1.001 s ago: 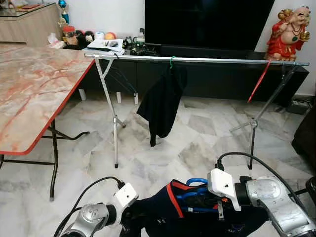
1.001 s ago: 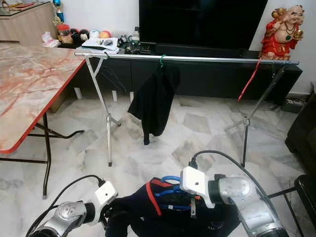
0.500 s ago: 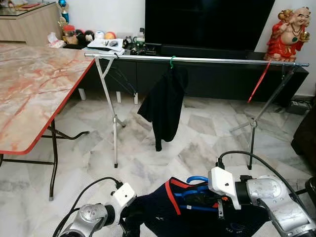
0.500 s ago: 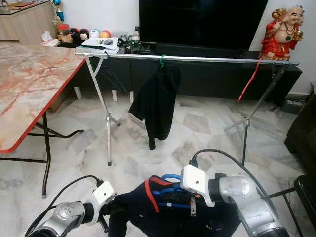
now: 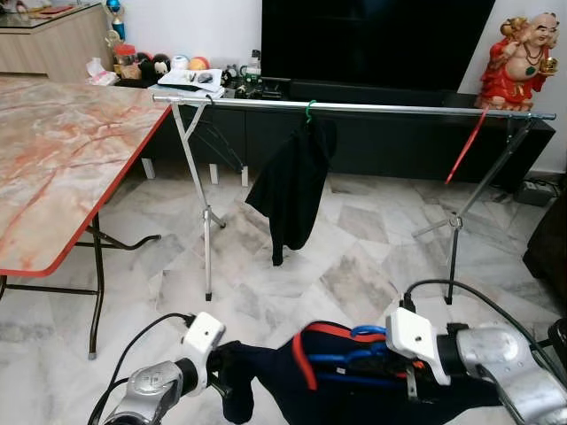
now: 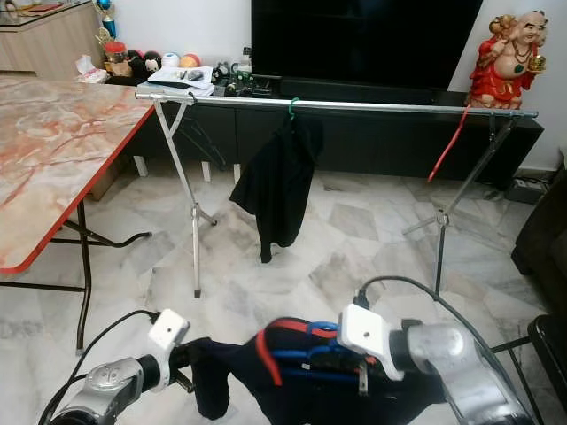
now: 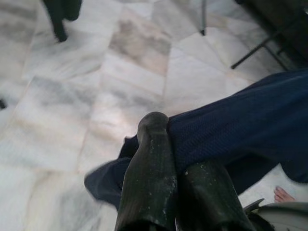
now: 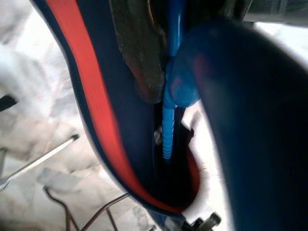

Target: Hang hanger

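The blue hanger sits inside a dark blue shirt, low in front of the clothes rail. The right end effector is clamped on the hanger. The left end effector pinches the shirt's edge.

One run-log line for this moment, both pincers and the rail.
left pincer: shut on navy shirt | right pincer: shut on blue hanger | clothes rail: ahead, black garment hung | hanger not yet on rail
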Tool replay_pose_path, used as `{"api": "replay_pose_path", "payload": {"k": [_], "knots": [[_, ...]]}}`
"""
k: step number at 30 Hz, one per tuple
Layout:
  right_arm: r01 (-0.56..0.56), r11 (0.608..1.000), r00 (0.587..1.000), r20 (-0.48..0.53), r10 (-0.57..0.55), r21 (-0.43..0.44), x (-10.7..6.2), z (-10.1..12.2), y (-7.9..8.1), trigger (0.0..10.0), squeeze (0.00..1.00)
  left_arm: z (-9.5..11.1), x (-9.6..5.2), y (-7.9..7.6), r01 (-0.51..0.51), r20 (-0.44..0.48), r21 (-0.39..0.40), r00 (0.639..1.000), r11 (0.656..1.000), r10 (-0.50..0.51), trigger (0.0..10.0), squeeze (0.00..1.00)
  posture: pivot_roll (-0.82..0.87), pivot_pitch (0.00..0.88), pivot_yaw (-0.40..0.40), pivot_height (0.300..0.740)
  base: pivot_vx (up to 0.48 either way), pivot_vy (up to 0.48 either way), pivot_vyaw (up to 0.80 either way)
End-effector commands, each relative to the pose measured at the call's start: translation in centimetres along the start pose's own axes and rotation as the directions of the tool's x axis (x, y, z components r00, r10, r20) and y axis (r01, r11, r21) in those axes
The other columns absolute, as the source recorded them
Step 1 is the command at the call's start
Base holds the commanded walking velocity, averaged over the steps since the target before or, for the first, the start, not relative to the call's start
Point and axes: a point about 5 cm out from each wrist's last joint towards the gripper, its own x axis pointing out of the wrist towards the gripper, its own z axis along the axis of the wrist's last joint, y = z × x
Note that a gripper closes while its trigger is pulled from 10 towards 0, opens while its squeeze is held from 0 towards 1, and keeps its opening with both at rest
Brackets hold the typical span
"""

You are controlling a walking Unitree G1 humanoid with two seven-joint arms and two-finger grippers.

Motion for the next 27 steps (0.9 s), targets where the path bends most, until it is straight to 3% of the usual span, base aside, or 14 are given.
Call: {"api": "replay_pose_path", "payload": {"k": [1, 5, 12, 15, 18, 21, 23, 24, 25, 26, 27], "knots": [[0.036, 0.999, 0.999, -0.007, -0.036, 0.003, -1.6, 0.1, -0.5, 10.0, 0.00, -1.1, -1.1, 1.0, -0.073, -0.020, -0.058, 0.997, 0.996, 0.072, 0.0, 0.00, 0.09, 0.024, -0.050, 0.740, 0.000, 0.000, 0.00], [0.043, 0.998, 0.998, 0.050, -0.045, 0.044, -2.2, 0.4, -0.5, 10.0, 0.00, -1.8, -1.4, 1.2, -0.103, -0.046, -0.072, 0.994, 0.992, 0.099, 0.0, 0.00, 0.09, 0.029, -0.048, 0.740, 0.000, 0.000, 0.00], [0.057, 0.989, 0.966, 0.241, -0.089, 0.137, -3.5, 1.7, -0.8, 10.0, 0.00, -4.3, -2.3, 0.7, -0.123, -0.191, -0.037, 0.975, 0.992, 0.114, 0.0, 0.00, 0.09, 0.039, -0.046, 0.740, 0.000, 0.000, 0.00], [-0.036, 0.984, 0.933, 0.360, -0.029, 0.174, -3.4, 2.7, 0.1, 10.0, 0.00, -5.0, -2.4, 0.5, -0.126, -0.218, -0.043, 0.969, 0.991, 0.114, 0.0, 0.00, 0.09, 0.044, -0.046, 0.740, 0.000, 0.000, 0.00], [-0.086, 0.989, 0.954, 0.297, 0.047, 0.118, -2.9, 2.0, 1.2, 10.0, 0.00, -5.0, -2.3, 0.3, -0.122, -0.214, -0.050, 0.971, 0.991, 0.109, 0.0, 0.00, 0.09, 0.045, -0.047, 0.740, 0.000, 0.000, 0.00], [-0.044, 0.989, 0.949, 0.315, -0.003, 0.142, -2.6, 2.1, 0.7, 10.0, 0.00, -4.9, -2.3, 0.3, -0.117, -0.214, -0.047, 0.971, 0.992, 0.104, 0.0, 0.00, 0.09, 0.047, -0.049, 0.740, 0.000, 0.000, 0.00], [0.108, 0.972, 0.894, 0.407, -0.186, 0.207, -1.8, 3.1, -1.0, 10.0, 0.00, -4.9, -2.2, 0.2, -0.113, -0.214, -0.047, 0.972, 0.993, 0.100, 0.0, 0.00, 0.09, 0.046, -0.051, 0.740, 0.000, 0.000, 0.00], [0.181, 0.942, 0.835, 0.462, -0.299, 0.283, -1.4, 3.7, -2.0, 10.0, 0.00, -4.8, -2.1, 0.1, -0.106, -0.213, -0.048, 0.973, 0.993, 0.093, 0.0, 0.00, 0.09, 0.047, -0.050, 0.740, 0.000, 0.000, 0.00], [0.214, 0.907, 0.763, 0.518, -0.387, 0.362, -1.1, 4.3, -2.8, 10.0, 0.00, -4.8, -2.0, 0.0, -0.097, -0.213, -0.050, 0.973, 0.994, 0.084, 0.0, 0.00, 0.09, 0.047, -0.050, 0.740, 0.000, 0.000, 0.00], [0.185, 0.820, 0.583, 0.611, -0.535, 0.542, -0.8, 5.3, -3.8, 10.0, 0.00, -4.7, -1.9, -0.2, -0.080, -0.210, -0.053, 0.975, 0.995, 0.067, 0.0, 0.00, 0.10, 0.047, -0.050, 0.740, 0.000, 0.000, 0.00], [0.185, 0.820, 0.583, 0.611, -0.535, 0.542, -0.8, 5.3, -3.8, 10.0, 0.00, -4.7, -1.9, -0.2, -0.080, -0.210, -0.053, 0.975, 0.995, 0.067, 0.0, 0.00, 0.10, 0.047, -0.050, 0.740, 0.000, 0.000, 0.00]]}}
